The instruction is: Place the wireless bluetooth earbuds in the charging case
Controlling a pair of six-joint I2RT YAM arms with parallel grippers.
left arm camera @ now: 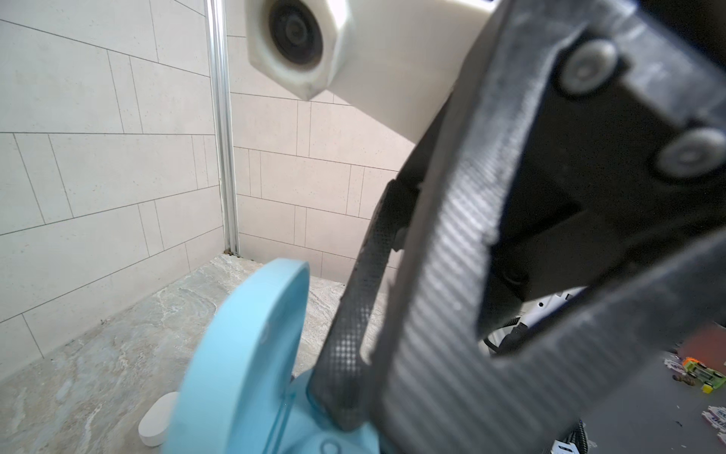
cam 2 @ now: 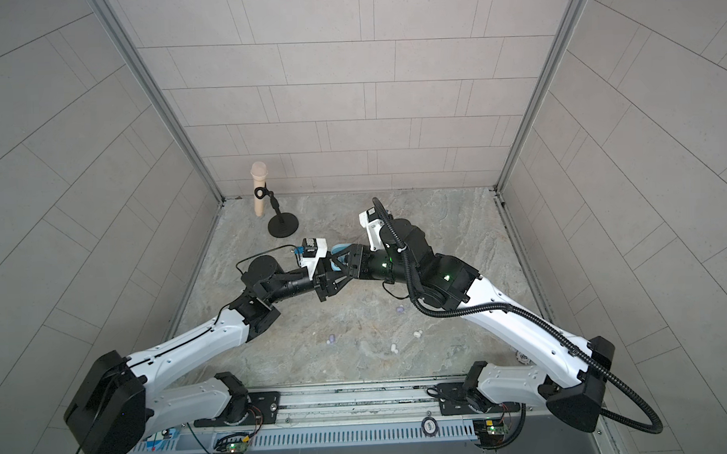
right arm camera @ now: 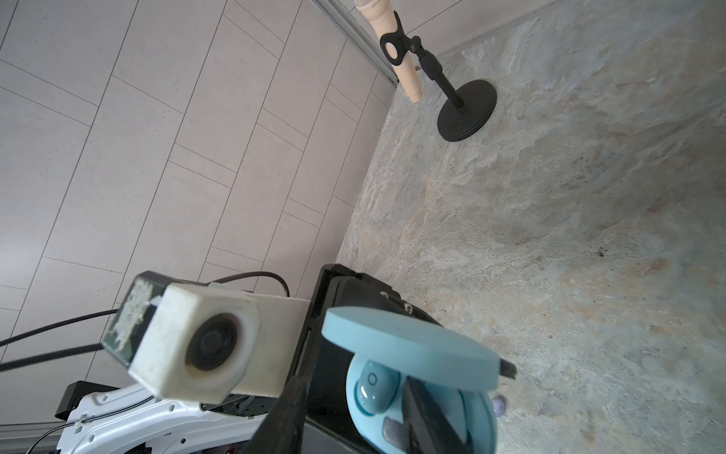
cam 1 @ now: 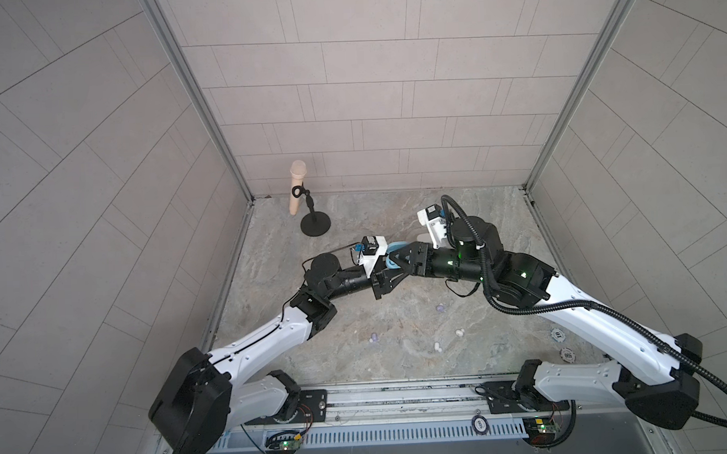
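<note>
Fingers of the left gripper (cam 1: 392, 272) are clamped on the light blue charging case (right arm camera: 477, 428), which is held off the marble tabletop (cam 1: 395, 218) with its round lid (right arm camera: 408, 350) swung open. One light blue earbud (right arm camera: 373, 387) is seated in a well inside the case. The right gripper (right arm camera: 355, 383) is placed at the case's open mouth with its fingers spread apart. One finger (right arm camera: 426, 420) is laid across the case's interior, and nothing is seen pinched between the two. Whether a second bud lies beneath that finger cannot be told. Two lilac earbuds (cam 1: 440, 307) (cam 1: 374, 339) and two white earbuds (cam 1: 460, 332) (cam 1: 437, 348) are scattered on the tabletop, nearer the arm bases than the case and well apart from it. A beige microphone (cam 1: 297, 188) on a black stand (cam 1: 315, 226) is set behind the case and to its left in both top views.
</note>
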